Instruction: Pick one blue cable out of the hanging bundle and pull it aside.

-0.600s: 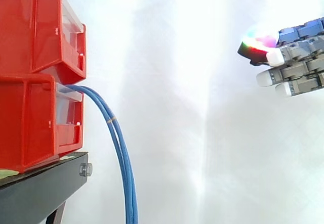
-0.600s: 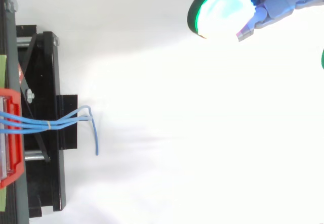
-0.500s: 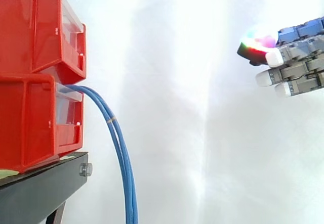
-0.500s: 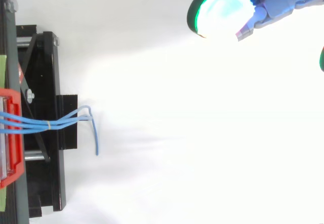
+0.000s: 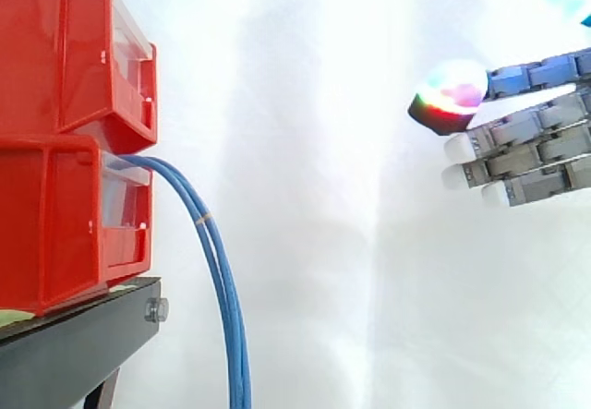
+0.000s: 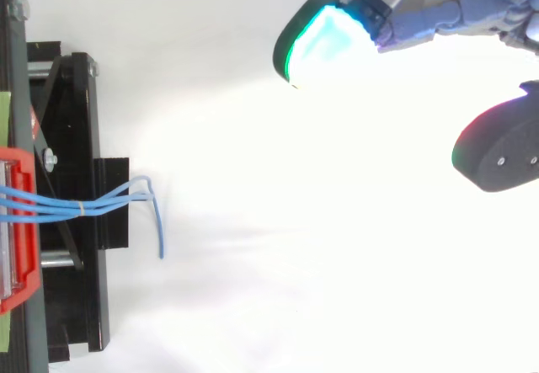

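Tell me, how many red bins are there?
2. The upper red bin sits stacked on the lower red bin, which rests on the black stand with blue cables hanging out. More could be hidden off-frame.

V. bright; white curtain (image 5: 369, 104) blown out at centre; faint soft shadow by blue cables (image 6: 82, 208), top view.

A lab rig: red bins (image 5: 65, 150) on a black stand (image 5: 74, 349), white curtain (image 5: 323, 243) behind.

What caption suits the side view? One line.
Open hand hovers right of blue cables hanging from the lower red bin, well apart.
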